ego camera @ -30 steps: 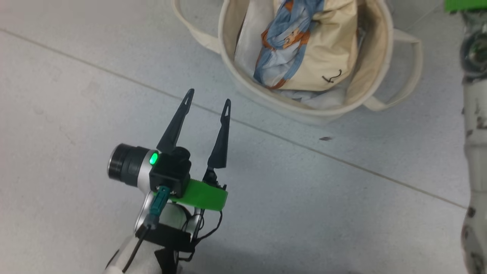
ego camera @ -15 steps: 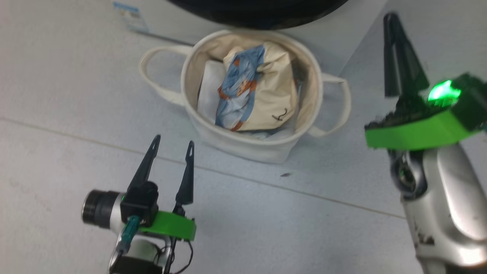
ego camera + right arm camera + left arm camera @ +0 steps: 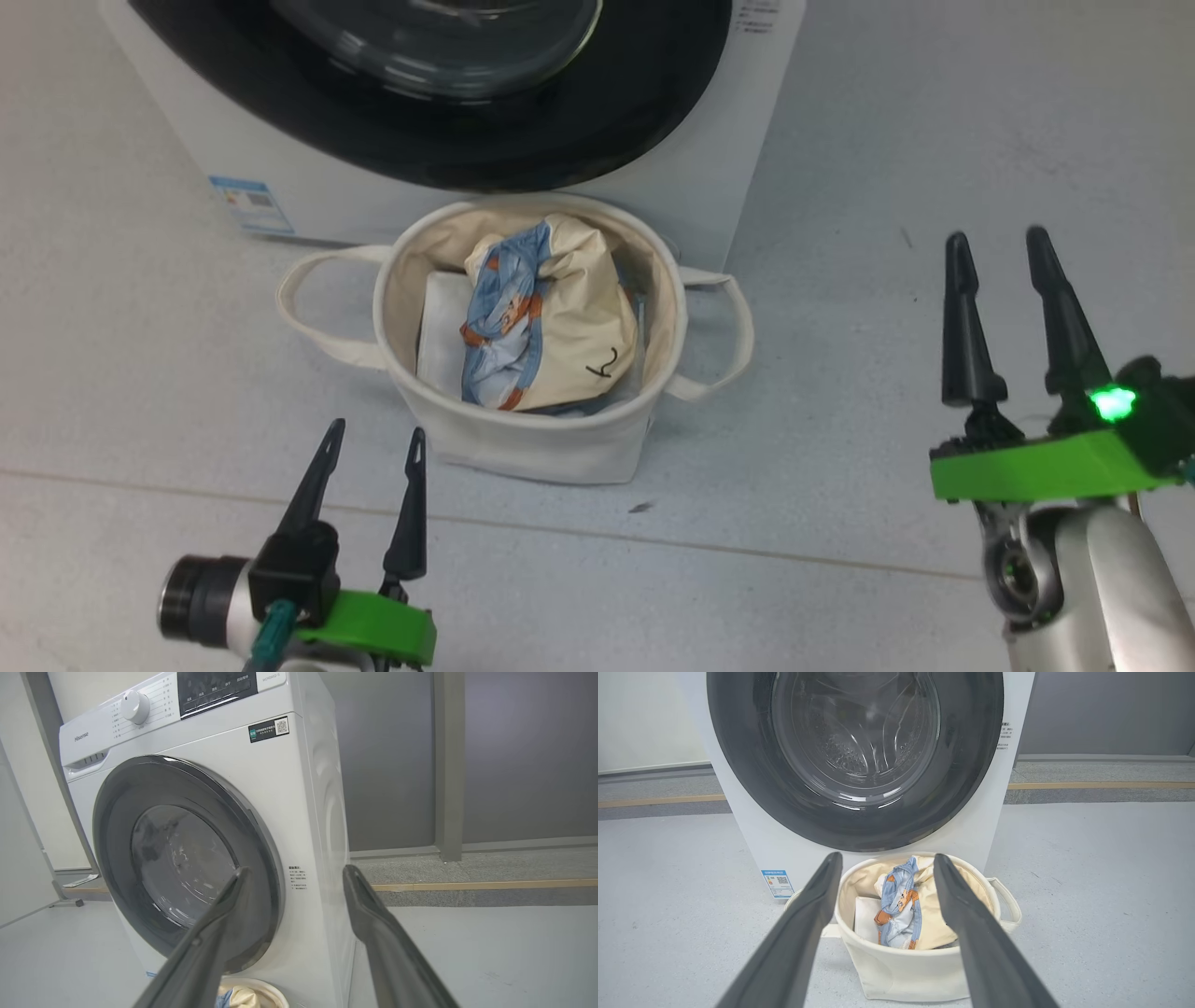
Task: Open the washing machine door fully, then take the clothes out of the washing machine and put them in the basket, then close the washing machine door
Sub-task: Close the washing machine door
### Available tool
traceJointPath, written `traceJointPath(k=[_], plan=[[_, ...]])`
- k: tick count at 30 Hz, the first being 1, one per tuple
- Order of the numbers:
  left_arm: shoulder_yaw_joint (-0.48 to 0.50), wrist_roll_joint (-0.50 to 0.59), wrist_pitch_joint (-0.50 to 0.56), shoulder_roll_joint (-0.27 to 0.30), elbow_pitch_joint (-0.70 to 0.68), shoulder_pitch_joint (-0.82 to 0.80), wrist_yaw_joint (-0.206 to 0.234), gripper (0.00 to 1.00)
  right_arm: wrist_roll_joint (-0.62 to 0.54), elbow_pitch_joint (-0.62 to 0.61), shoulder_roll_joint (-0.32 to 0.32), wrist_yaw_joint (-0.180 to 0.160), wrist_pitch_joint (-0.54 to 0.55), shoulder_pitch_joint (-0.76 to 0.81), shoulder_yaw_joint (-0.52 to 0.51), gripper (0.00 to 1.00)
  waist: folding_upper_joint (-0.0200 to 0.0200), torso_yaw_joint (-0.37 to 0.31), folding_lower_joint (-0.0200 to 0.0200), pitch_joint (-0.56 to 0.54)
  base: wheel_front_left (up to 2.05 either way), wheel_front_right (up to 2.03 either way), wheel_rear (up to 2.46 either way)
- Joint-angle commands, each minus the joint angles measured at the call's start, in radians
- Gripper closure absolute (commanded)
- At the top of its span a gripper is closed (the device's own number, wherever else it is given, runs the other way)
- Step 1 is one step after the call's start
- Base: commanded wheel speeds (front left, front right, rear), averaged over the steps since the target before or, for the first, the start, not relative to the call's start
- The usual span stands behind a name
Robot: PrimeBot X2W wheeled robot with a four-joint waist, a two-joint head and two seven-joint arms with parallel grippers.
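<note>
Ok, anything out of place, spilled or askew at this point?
Nothing much stands out. The washing machine door looks shut flush against the washing machine, the clothes are bundled inside the upright basket, none over its rim. Only a small dark speck lies on the floor just in front of the basket.

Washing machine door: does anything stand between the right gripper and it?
Nothing visible does. The right gripper, open, faces the washing machine door through free air. The basket with the clothes stands low, below the door's rim, in front of the left gripper.
</note>
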Motion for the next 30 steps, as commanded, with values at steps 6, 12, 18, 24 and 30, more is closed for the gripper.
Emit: traceJointPath(k=[6,12,18,24,30], plan=[[0.054,-0.004,-0.012,0.023,-0.071,0.029,-0.01,0.0,0.002,0.005,0.013,0.0,-0.004,0.061,-0.015,0.0,-0.0001,-0.017,0.0,-0.049,0.0,0.0,0.0],[0.07,0.013,-0.012,0.024,-0.1,0.072,-0.014,0.0,0.0,0.102,0.013,0.0,-0.004,0.09,-0.002,0.0,-0.0001,-0.019,0.0,-0.071,0.0,0.0,0.0],[0.098,0.034,-0.012,0.012,-0.132,0.095,-0.003,0.0,-0.002,0.166,0.013,0.0,-0.004,0.094,0.008,0.0,-0.0001,-0.018,0.0,-0.082,0.0,0.0,0.0],[0.113,0.046,-0.012,0.0,-0.144,0.109,-0.012,0.0,-0.003,0.211,0.013,0.0,-0.004,0.097,0.021,0.0,-0.0001,-0.012,0.0,-0.093,0.0,0.0,0.0],[0.135,0.049,-0.012,-0.021,-0.137,0.132,-0.022,0.0,-0.023,0.202,0.013,0.0,-0.004,0.121,0.024,0.0,-0.0001,0.001,0.0,-0.128,0.0,0.0,0.0]])
